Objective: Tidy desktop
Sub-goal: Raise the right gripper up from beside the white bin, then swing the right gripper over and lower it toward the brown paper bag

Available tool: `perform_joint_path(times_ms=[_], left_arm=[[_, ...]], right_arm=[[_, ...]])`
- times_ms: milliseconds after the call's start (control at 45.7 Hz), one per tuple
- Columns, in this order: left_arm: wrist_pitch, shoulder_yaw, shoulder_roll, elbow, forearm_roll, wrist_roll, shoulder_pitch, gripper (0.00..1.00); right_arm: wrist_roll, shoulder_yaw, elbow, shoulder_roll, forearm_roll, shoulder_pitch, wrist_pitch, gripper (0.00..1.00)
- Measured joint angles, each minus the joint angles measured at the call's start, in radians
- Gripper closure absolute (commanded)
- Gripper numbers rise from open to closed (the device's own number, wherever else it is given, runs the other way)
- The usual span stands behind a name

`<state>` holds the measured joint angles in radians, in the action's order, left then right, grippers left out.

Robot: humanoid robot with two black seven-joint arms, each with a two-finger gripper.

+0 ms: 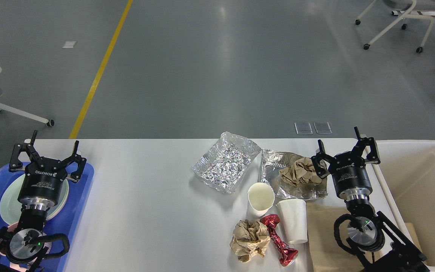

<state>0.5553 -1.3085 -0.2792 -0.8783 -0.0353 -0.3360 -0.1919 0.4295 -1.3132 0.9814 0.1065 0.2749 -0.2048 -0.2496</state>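
Pretty evenly lit shot, bright overhead light with no harsh spots. The grey floor (217,68) picks up a soft pale streak of reflection running up the middle, so the lamps sit above and ahead. The white desk (145,211) is matte and shows only a faint sheen, no blown-out patches. Shadows are short and soft, hugging the near-left side of the foil tray (225,161) and the paper cup (260,199). The foil sparkles with tiny glints. Focus is sharp throughout, no motion blur, and straight edges stay straight even near the corners.
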Motion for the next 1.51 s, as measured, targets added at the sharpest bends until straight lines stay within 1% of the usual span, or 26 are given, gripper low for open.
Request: perform_joint_path(times_ms=[350,635,941,1029,1160,1291,1445,1467,1488,1510], left_arm=[[0.0,0.0,0.0,0.001,0.0,0.0,-0.001,0.04],[0.0,0.0,0.0,0.001,0.0,0.0,-0.001,0.04],[0.0,0.0,0.0,0.001,0.0,0.0,-0.001,0.04],[0.0,0.0,0.0,0.001,0.0,0.0,-0.001,0.04],[0.0,0.0,0.0,0.001,0.0,0.0,-0.001,0.04],[0.0,0.0,0.0,0.001,0.0,0.0,-0.001,0.04],[0.0,0.0,0.0,0.001,0.0,0.0,-0.001,0.04],[0.0,0.0,0.0,0.001,0.0,0.0,-0.001,0.04],[0.0,0.0,0.0,0.001,0.0,0.0,-0.001,0.04],[0.0,0.0,0.0,0.001,0.0,0.0,-0.001,0.04]], right_arm=[[0.0,0.007,-0.022,0.002,-0.002,-0.001,-0.013,0.0],[-0.001,0.039,0.001,0.004,0.001,-0.016,-0.025,0.0],[0.0,0.041,-0.027,0.011,0.0,-0.105,-0.047,0.0],[0.005,0.074,-0.027,0.02,-0.001,-0.113,-0.05,0.0],[0.009,0.213,-0.024,0.086,-0.002,-0.153,-0.058,0.0],[0.01,0.458,-0.026,0.248,-0.001,-0.292,-0.06,0.0],[0.01,0.83,-0.027,0.412,-0.002,-0.51,-0.061,0.0],[0.01,0.896,-0.027,0.435,-0.002,-0.545,-0.061,0.0],[0.009,1.025,-0.027,0.472,-0.002,-0.617,-0.061,0.0],[0.009,1.063,-0.027,0.481,-0.002,-0.641,-0.061,0.0]])
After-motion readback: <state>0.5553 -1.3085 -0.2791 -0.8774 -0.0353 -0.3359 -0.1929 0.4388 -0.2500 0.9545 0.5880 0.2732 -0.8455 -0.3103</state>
